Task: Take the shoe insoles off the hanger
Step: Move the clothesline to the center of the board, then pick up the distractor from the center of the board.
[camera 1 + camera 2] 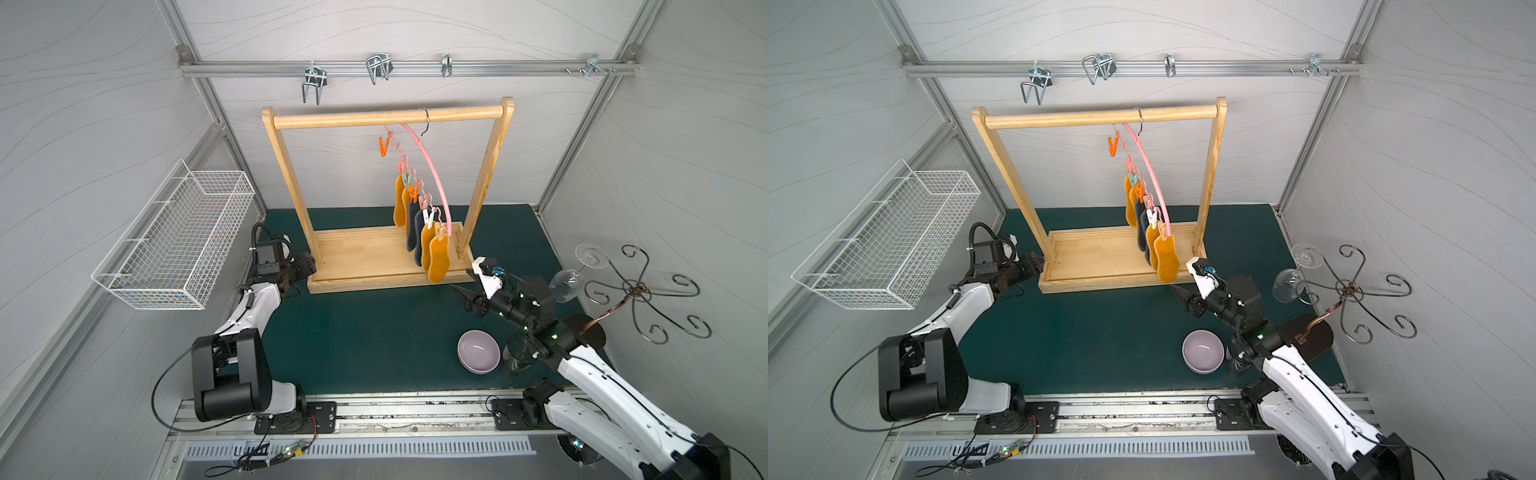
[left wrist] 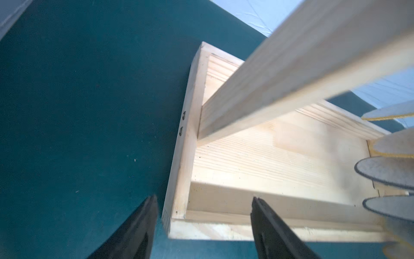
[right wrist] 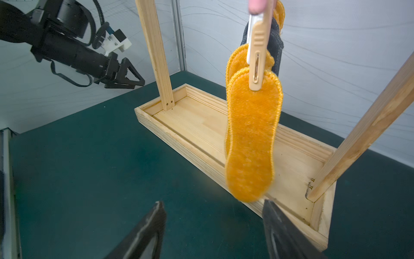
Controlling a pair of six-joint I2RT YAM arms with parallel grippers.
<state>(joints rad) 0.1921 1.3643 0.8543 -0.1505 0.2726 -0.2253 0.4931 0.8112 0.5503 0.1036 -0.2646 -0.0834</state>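
Left pincer [image 2: 204, 197] open, empty, by rack base [image 2: 179, 179]; right pincer [image 3: 214, 201] open, empty, just beside nearest insole [image 3: 251, 145] (orange, clipped up).

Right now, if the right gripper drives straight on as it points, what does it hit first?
Most likely the lower tip of the front orange insole, hanging ahead of the open right gripper. Depth is unclear: it might pass under the tip and meet the rim of the wooden rack base.
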